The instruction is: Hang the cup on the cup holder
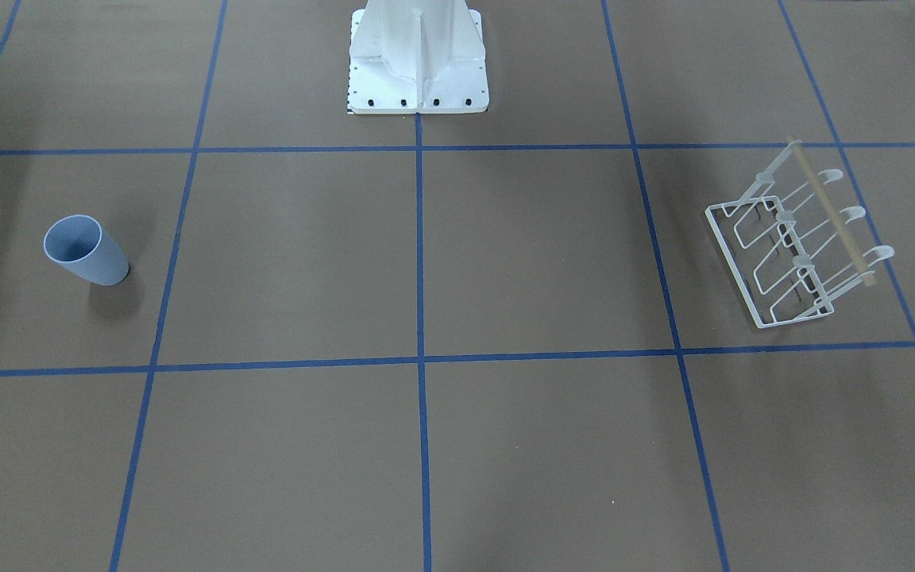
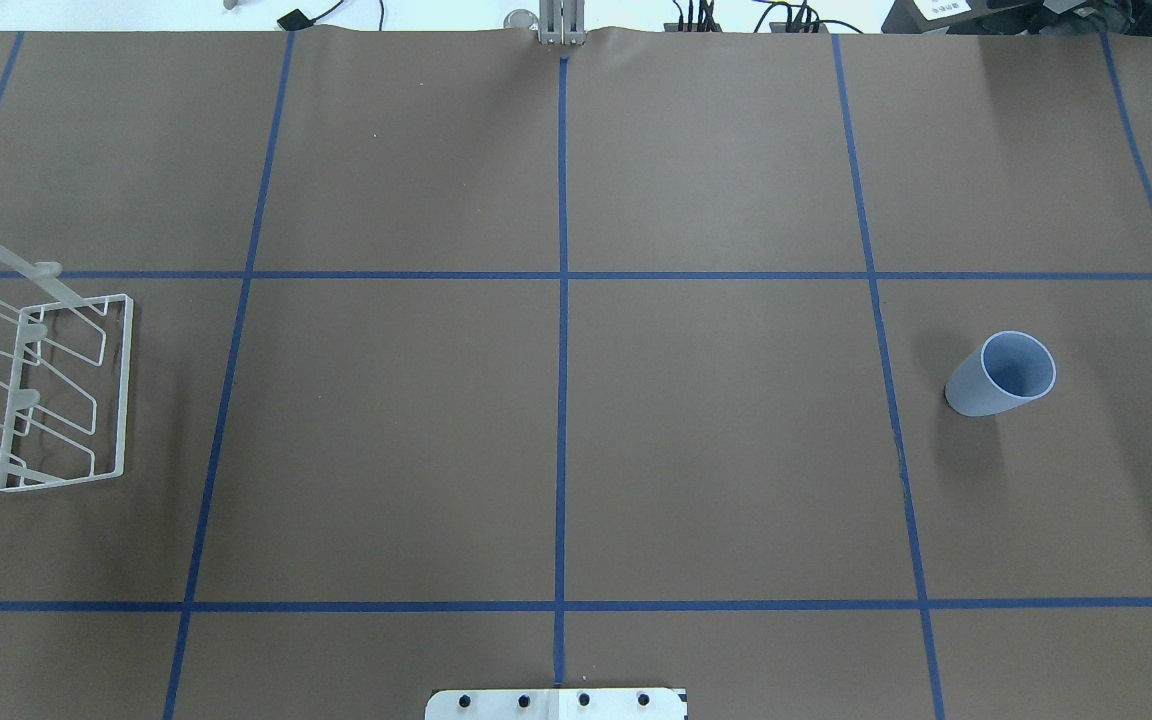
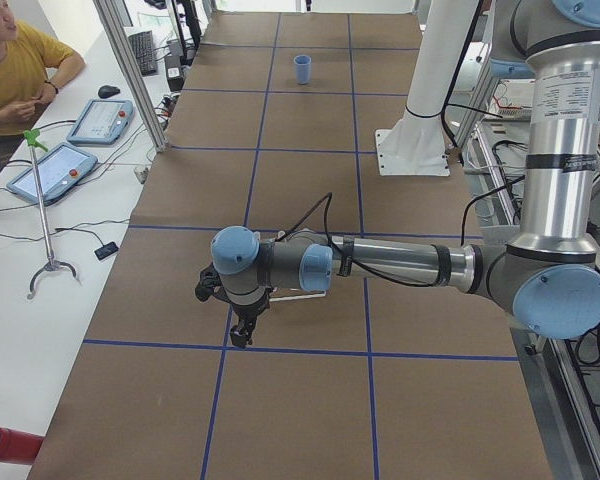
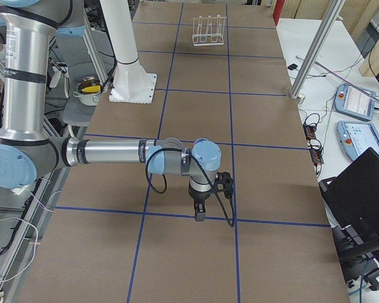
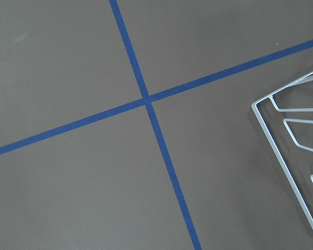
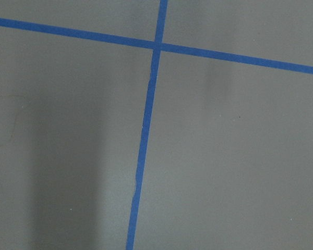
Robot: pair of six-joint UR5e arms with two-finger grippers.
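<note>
The light blue-grey cup stands upright, mouth up, on the brown table, on the robot's right side; it is small and far in the exterior left view. The white wire cup holder with its wooden rod stands on the robot's left side, and its base corner shows in the left wrist view. My left gripper hangs over the table near the holder. My right gripper points down over the table. I cannot tell whether either is open or shut. Both seem empty.
The white robot pedestal stands at the table's middle edge. Blue tape lines divide the table into squares. An operator sits beside teach pendants on a side bench. A monitor stands on the same bench.
</note>
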